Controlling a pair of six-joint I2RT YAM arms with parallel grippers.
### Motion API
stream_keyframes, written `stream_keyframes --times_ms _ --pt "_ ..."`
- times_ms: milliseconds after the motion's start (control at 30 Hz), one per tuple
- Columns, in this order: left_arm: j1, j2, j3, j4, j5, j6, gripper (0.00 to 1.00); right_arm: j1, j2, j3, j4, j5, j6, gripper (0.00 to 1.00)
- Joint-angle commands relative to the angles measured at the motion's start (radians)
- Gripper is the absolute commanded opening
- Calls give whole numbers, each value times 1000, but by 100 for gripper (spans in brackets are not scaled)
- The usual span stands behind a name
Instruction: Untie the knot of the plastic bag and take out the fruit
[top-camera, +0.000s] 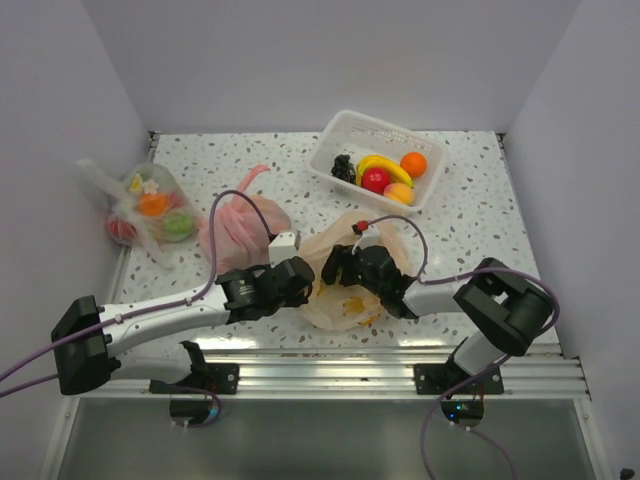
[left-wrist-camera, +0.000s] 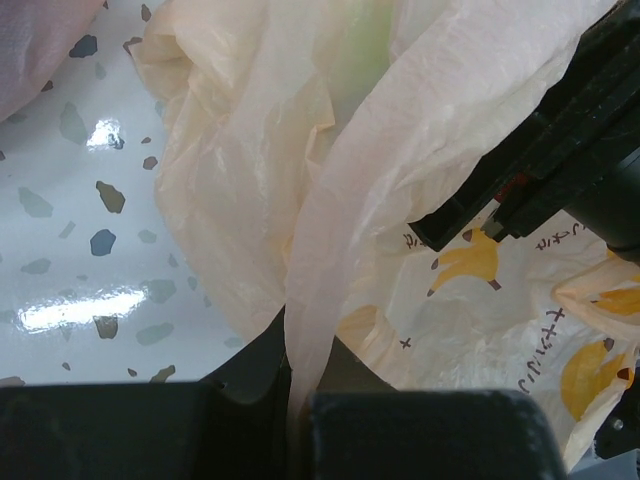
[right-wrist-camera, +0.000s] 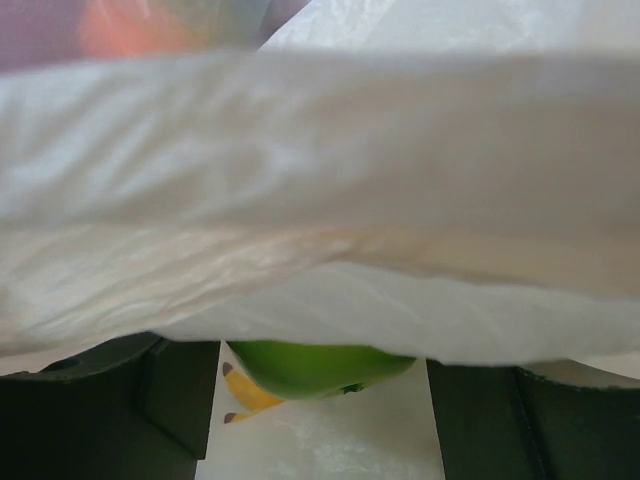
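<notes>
The plastic bag (top-camera: 345, 290) lies slack on the speckled surface (top-camera: 470, 215), at the near edge between the two arms. The left tool (left-wrist-camera: 297, 405) is closed narrow on a thin strip of the bag's film, which runs up from its fingers.

The right tool (top-camera: 338, 265) sits at the bag's far side under a fold of film. Its fingers (right-wrist-camera: 170, 395) stand wide apart with the green apple (right-wrist-camera: 310, 365) between them. I cannot tell if they press on it.

The banana (top-camera: 381, 164), orange (top-camera: 413, 163), red apple (top-camera: 375, 180), peach-coloured fruit (top-camera: 398, 193) and grapes (top-camera: 343, 168) are in the white basket (top-camera: 330, 135) at the far side.
</notes>
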Motion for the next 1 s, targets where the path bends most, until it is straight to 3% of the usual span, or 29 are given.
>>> stream_keyframes --times_ms 0,67,200,467,700,833,967 --pt "-5 -8 20 16 -23 1 4 5 -9 8 66 -4 -11 63" --pt "-3 -8 19 13 -26 0 3 5 -45 9 22 -21 -42 48" --pt "-3 -20 32 -11 -62 7 3 5 -139 -9 -73 -65 -83 34" --pt "49 -18 69 -39 -85 63 3 5 -419 -20 -432 -214 -168 27" --pt "90 -17 61 -31 -85 109 3 4 -664 188 -889 -274 -321 22" --pt "103 -17 46 -54 -97 112 2 4 -696 366 -1077 -190 -358 22" --pt "104 -46 12 -38 -88 126 2 -2 -610 541 -1139 -44 -407 22"
